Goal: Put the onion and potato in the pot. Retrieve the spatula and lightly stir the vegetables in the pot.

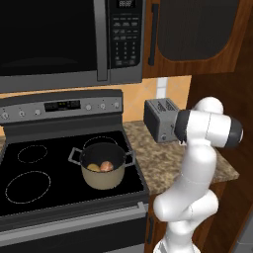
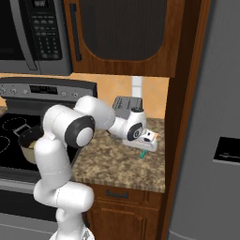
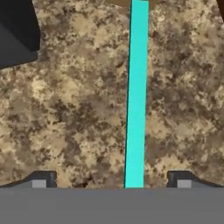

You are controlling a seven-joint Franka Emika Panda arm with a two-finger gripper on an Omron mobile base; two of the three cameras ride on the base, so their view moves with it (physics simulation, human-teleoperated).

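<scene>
1. The short round beige pot with two grey loop handles (image 1: pixel 104 168) stands on the black glass stove top (image 1: pixel 44 183), at its right front part.
2. Inside the pot lie the small orange-brown onion (image 1: pixel 106 166) and the yellowish-tan potato (image 1: pixel 93 167), touching each other (the onion is to the right in the left base view).
3. The thin spatula with the teal-green handle (image 3: pixel 136 96) lies flat on the brown speckled granite surface (image 2: pixel 117 161), right of the stove; its head I cannot make out.
4. The white arm reaches over this surface, and the end effector (image 3: pixel 111 179) hovers just above the spatula with its two dark fingertips (image 3: pixel 43 179) wide apart, one on each side of the handle, holding nothing.
5. A grey metal toaster (image 1: pixel 160 120) stands at the back of the surface, near the wall.
</scene>
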